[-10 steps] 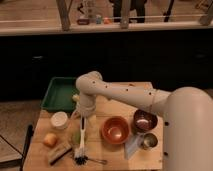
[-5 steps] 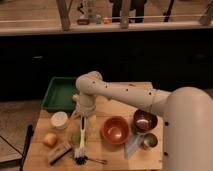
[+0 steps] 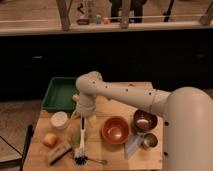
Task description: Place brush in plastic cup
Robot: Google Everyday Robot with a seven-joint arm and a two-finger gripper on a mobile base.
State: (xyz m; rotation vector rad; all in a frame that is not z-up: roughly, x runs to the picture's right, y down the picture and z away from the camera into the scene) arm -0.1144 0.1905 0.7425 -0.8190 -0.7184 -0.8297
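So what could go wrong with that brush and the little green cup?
The gripper, open, hangs over the top end of the brush handle; grabbed there, the long brush could swing or slip. The plastic cup sits right beside the handle and looks light, so it might get tipped. The fork lies by the bristles and could be dragged.

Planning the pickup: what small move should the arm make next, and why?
Probably lower the tool onto the brush handle: it hangs open over the handle's far end, and the brush lies on the table beside the plastic cup.
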